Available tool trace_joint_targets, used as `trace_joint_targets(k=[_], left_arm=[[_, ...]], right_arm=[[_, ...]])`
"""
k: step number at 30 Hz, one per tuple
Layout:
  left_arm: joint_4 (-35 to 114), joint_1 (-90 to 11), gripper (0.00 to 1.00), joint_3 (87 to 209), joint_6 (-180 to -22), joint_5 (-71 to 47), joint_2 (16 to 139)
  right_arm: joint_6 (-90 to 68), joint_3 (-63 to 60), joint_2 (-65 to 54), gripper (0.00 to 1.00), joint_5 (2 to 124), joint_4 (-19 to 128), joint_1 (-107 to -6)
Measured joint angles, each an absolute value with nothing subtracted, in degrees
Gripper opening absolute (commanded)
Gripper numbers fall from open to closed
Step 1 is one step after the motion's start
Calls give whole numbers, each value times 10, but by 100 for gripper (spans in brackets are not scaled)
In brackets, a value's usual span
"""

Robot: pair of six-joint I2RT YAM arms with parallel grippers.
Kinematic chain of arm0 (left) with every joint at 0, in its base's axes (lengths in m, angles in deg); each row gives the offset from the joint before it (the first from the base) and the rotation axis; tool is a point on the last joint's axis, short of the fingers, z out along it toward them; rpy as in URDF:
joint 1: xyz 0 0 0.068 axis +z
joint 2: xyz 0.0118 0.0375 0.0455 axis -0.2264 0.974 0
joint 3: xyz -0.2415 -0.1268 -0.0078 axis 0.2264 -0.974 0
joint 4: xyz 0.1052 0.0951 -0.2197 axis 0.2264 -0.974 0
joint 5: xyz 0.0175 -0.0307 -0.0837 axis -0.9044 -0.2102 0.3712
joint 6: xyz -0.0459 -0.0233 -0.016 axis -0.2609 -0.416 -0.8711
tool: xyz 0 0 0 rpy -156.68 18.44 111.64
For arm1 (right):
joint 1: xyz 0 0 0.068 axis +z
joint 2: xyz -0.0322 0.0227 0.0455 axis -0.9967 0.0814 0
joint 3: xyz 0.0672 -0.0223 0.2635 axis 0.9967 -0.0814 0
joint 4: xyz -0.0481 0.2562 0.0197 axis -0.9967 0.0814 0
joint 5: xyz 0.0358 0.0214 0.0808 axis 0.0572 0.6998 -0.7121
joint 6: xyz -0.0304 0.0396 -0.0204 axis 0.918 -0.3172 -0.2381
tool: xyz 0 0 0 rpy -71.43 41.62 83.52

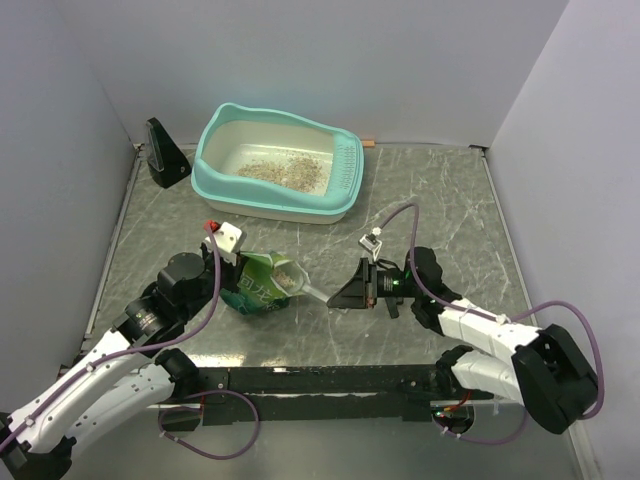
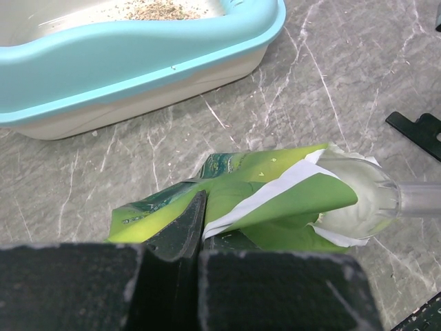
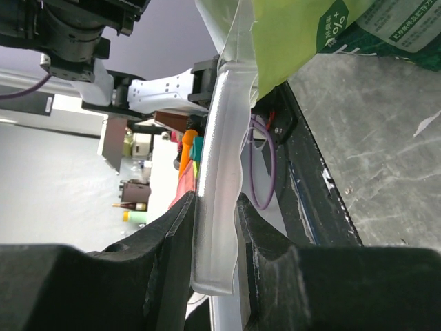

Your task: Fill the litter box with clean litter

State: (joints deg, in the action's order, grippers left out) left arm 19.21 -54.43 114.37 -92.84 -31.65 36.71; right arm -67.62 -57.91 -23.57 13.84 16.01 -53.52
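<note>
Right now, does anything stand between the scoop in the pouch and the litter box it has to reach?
Nothing visible does. Bare table lies between the pouch and the litter box; the scoop, held by the right tool, need only clear the box's near rim.

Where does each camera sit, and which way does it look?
Top external: above and behind, looking down on left arm, right arm and the litter box.
Left wrist: looks along the left gripper, shut on the green pouch.
Right wrist: looks along the right gripper, shut on the scoop.
Shared: pouch and scoop show in all three.
</note>
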Motion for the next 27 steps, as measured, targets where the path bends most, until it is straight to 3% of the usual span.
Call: trace_joint_targets(k=[15, 27], left_arm=[[202, -544, 1, 1144, -929, -307, 374], [219, -574, 1, 1144, -929, -316, 447]], right_arm=[[-660, -579, -350, 0, 174, 284, -539], [-663, -583, -367, 0, 181, 317, -539]])
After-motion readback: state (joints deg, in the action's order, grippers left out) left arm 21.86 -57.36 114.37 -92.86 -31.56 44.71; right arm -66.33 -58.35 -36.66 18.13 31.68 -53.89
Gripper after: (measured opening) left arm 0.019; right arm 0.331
